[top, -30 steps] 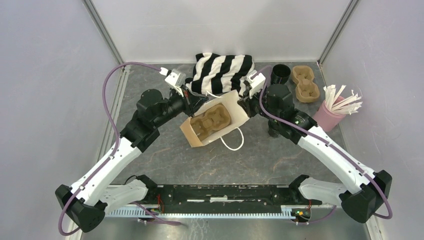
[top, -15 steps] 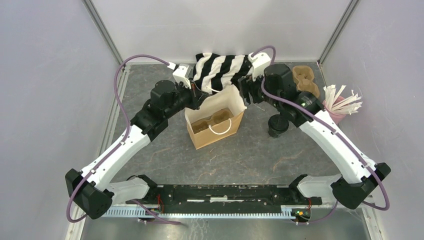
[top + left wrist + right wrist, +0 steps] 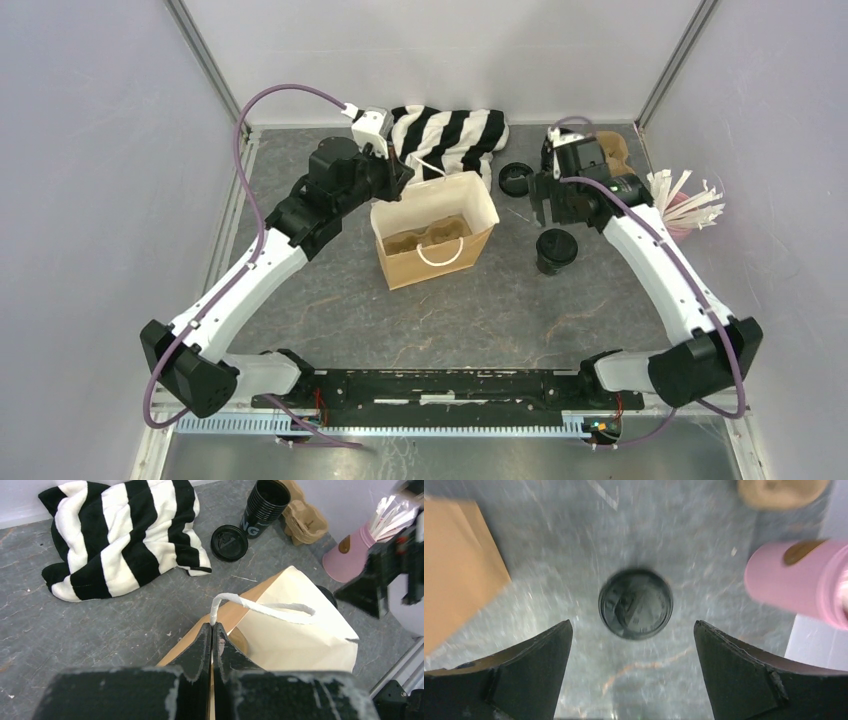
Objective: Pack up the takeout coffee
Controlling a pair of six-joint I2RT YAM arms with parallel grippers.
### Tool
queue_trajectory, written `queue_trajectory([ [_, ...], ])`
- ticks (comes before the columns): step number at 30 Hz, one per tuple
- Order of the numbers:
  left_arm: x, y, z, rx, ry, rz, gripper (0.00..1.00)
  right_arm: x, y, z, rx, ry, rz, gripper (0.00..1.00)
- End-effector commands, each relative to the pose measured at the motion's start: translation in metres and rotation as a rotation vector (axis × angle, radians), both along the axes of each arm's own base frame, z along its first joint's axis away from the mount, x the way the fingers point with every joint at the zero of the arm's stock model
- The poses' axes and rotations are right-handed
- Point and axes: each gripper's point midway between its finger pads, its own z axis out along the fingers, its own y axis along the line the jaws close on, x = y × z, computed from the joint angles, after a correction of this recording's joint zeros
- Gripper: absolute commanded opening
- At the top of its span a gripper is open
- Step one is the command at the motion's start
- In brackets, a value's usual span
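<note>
Stood the paper bag [image 3: 440, 262] upright and let go with the right pincer [image 3: 632, 626], now spread wide above the takeout coffee [image 3: 635, 604], upright beside the bag toward the tabletop's [image 3: 330, 300] right edge. Keeps the bag handle clamped in the left pincer [image 3: 212, 628]; ready for pickup.

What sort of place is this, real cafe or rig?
Probably a lab test cell staged as a takeout counter: plain walled enclosure, with a brown paper bag, a lidded black cup and a pink cup of stirrers as props.
</note>
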Motion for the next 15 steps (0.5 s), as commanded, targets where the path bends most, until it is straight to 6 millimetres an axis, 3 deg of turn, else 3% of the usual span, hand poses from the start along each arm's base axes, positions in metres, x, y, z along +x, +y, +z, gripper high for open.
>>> queue_trajectory([
  [1, 0.001, 0.000, 0.014, 0.048, -0.043, -0.033, 0.02, -0.035, 0.004, -0.052, 0.038, 0.250, 0.056, 0.98],
  [6, 0.005, -0.005, 0.006, 0.045, -0.013, -0.039, 0.02, -0.037, -0.004, -0.075, 0.030, 0.331, 0.107, 0.98],
  [15, 0.019, -0.012, 0.004, 0.055, 0.015, -0.027, 0.02, -0.025, -0.008, -0.088, -0.012, 0.353, 0.189, 0.98],
])
